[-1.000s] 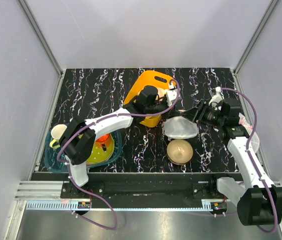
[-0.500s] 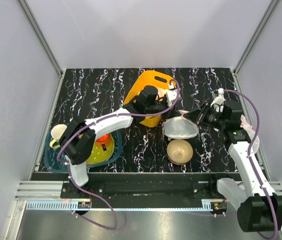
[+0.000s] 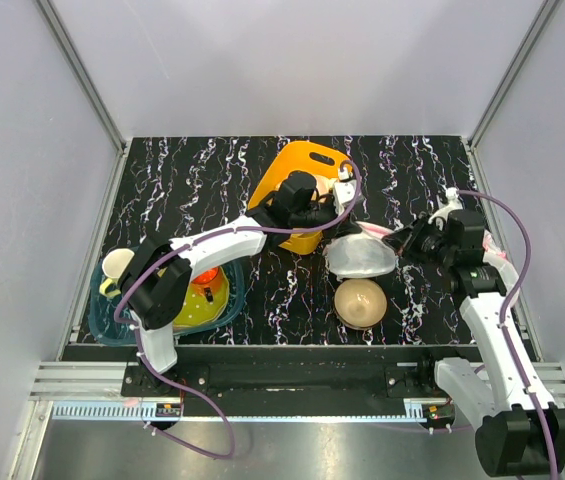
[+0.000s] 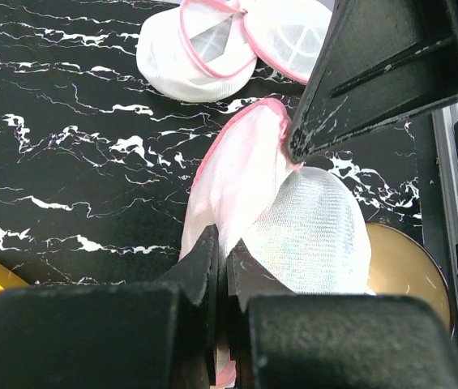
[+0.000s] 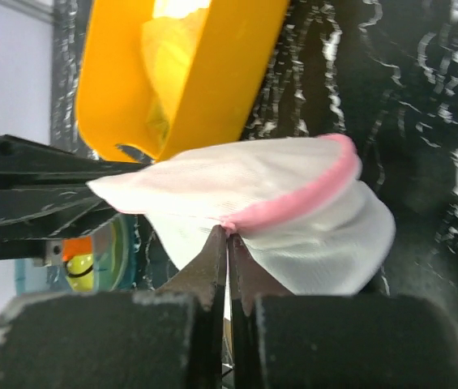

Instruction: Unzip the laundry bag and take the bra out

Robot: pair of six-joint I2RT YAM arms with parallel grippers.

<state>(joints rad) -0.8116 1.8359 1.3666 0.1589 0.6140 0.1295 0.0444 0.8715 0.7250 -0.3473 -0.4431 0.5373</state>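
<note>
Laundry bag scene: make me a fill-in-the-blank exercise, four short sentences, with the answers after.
The laundry bag has ____ trim.
The right gripper is ____ on that trim.
The left gripper also pinches the ____.
The table is ____ with white veins.
Missing words: pink; shut; laundry bag; black.

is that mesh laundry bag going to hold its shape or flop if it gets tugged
Probably floppy: the laundry bag folds and puckers where the right end effector pinches its pink trim. Likely light, being thin see-through mesh, so it may slide rather than stay put.
</note>
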